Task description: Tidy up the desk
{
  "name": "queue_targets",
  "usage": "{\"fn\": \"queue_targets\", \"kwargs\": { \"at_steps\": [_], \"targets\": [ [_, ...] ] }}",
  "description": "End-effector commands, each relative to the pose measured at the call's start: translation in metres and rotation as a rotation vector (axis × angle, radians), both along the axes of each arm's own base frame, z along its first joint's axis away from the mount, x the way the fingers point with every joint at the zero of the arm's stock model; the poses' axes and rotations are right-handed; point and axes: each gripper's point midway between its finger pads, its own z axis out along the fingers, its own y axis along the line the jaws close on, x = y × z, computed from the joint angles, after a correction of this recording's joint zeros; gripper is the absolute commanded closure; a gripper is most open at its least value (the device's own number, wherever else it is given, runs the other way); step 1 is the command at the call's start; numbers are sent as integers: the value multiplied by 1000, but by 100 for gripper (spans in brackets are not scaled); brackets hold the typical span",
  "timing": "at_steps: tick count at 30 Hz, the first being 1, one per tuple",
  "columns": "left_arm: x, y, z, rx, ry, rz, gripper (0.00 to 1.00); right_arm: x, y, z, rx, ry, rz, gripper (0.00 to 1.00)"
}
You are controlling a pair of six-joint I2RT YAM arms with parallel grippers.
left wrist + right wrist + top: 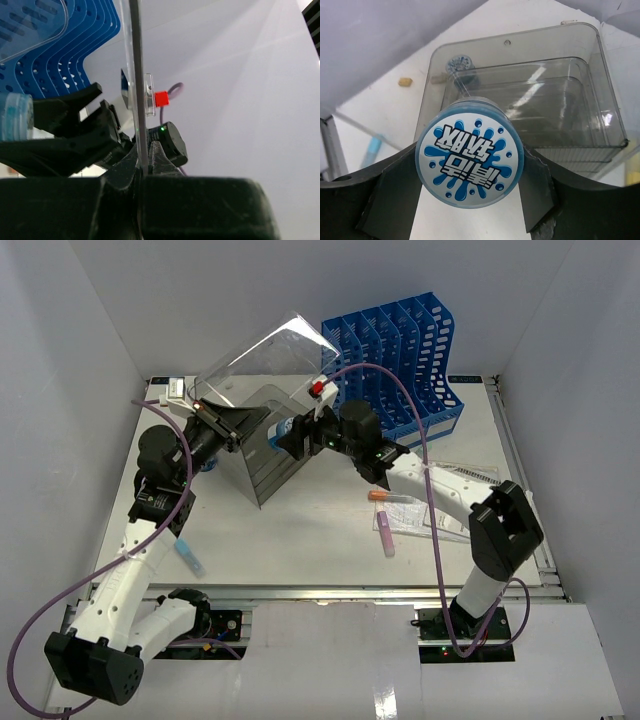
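The white desk point(320, 550) carries a clear plastic box point(262, 445) that stands tilted at the back left, with its clear panel point(270, 355) raised. My left gripper point(220, 422) is shut on the thin edge of that panel point(137, 90); its jaws point(145, 156) pinch it. My right gripper point(288, 436) is shut on a round blue glue bottle point(470, 159) with a splash label. It holds the bottle just in front of the box's open side point(530, 95). The bottle also shows in the left wrist view point(12, 117).
A blue slotted file rack point(400, 355) stands at the back right. A pink marker point(386, 535), an orange-capped pen point(385, 496) and a clear sleeve point(455, 495) lie right of centre. A light-blue pen point(190, 558) lies by the left arm. White walls enclose the desk.
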Motion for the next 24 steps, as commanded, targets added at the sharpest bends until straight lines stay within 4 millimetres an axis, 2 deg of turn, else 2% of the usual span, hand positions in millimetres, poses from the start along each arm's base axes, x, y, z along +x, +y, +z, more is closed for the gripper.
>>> {"fn": "queue_targets", "kwargs": {
  "at_steps": [1, 9, 13, 19, 21, 24],
  "targets": [
    [0, 12, 40, -118, -73, 36, 100, 14, 13, 55, 232, 90, 8, 92],
    [4, 16, 52, -163, -69, 59, 100, 30, 22, 36, 299, 262, -45, 92],
    [5, 17, 51, -178, -60, 59, 100, 36, 26, 37, 327, 307, -62, 90],
    [8, 16, 48, -171, -49, 63, 100, 53, 24, 25, 324, 360, -129, 84],
    [9, 16, 46, -170, -46, 64, 100, 60, 24, 21, 310, 348, -158, 67],
    [9, 16, 44, -168, -41, 62, 100, 67, 22, 12, 273, 326, -180, 18]
  ]
}}
